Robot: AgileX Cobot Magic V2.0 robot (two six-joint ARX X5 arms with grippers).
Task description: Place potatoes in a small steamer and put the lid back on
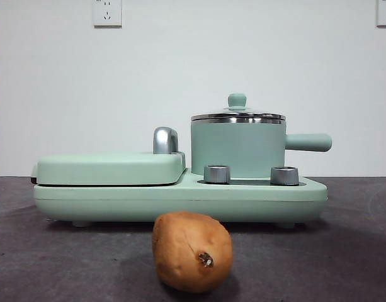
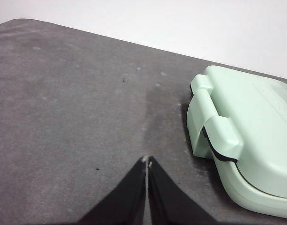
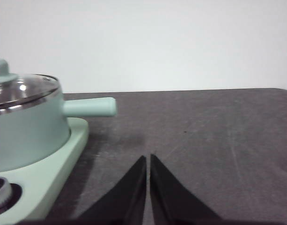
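Dark grey matte table (image 1: 356, 251), plain white wall behind, two sockets (image 1: 107, 12) high up.

Progress: nothing begun. Lid (image 1: 238, 115) sits shut on the pot (image 1: 238, 148), which stands on the green cooker base (image 1: 180, 198) beside the flat cover (image 1: 107, 168). Potato (image 1: 192, 251) lies on the table in front of the base, untouched.

Left gripper (image 2: 147, 161): jaws pressed together, empty, flat cover off to one side ahead.

Right gripper (image 3: 148, 158): jaws pressed together, empty, pot handle (image 3: 89, 107) ahead to the other side.

Left to do, judged: lift lid, load potato, replace lid.

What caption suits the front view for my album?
Potato lies before the steamer, glass lid on.
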